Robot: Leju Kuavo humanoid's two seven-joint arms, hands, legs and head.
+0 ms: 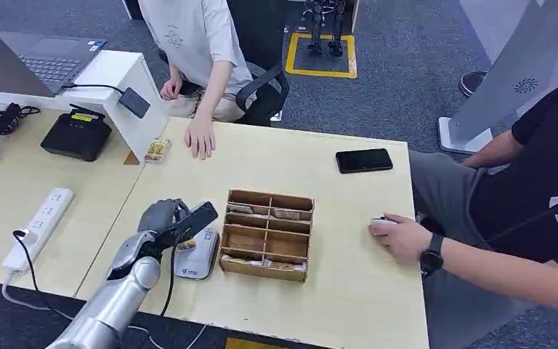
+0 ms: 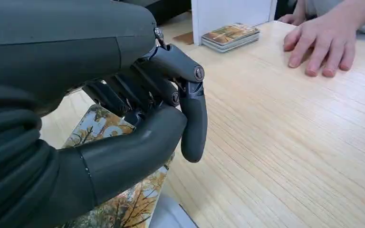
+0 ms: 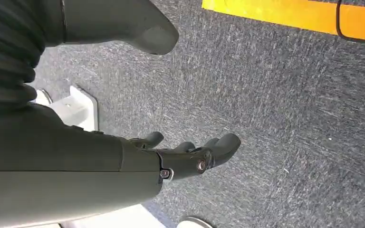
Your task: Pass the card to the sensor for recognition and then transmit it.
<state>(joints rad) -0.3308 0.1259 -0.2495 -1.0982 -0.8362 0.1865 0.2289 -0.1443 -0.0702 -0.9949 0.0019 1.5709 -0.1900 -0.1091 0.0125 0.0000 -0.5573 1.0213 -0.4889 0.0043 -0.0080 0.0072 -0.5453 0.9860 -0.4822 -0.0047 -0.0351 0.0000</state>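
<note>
In the lower left of the head view, the left hand (image 1: pixel 173 222) is seen over the light wooden table (image 1: pixel 349 291), just above the white card sensor (image 1: pixel 197 256), which lies immediately left of the wooden compartment box (image 1: pixel 267 234). A card (image 2: pixel 123 209) printed with an autumn-tree picture is pinched between the thick thumb and the darker fingers (image 2: pixel 193 128) of that hand, as shown in the left wrist view; the card is held low over the sensor, though whether it touches the sensor cannot be told. Small cards are seen lying in several compartments of the box. In the right wrist view, the right hand (image 3: pixel 190 154) is shown hanging above grey carpet with nothing in it, its fingers loosely curved and slightly apart. In the upper middle of the head view, a seated person's hand (image 1: pixel 200 137) is laid flat on the table, and a small stack of cards (image 1: pixel 158 150) is placed just left of it, against a white stand. At the right edge, a second person's hand (image 1: pixel 399 236), with a black watch at the wrist, is rested on the table. A black phone (image 1: pixel 364 160) lies in the upper right part of the table. On the adjoining table to the left, a black device (image 1: pixel 77 135), a white power strip (image 1: pixel 40 225) and a laptop (image 1: pixel 51 62) are seen.
</note>
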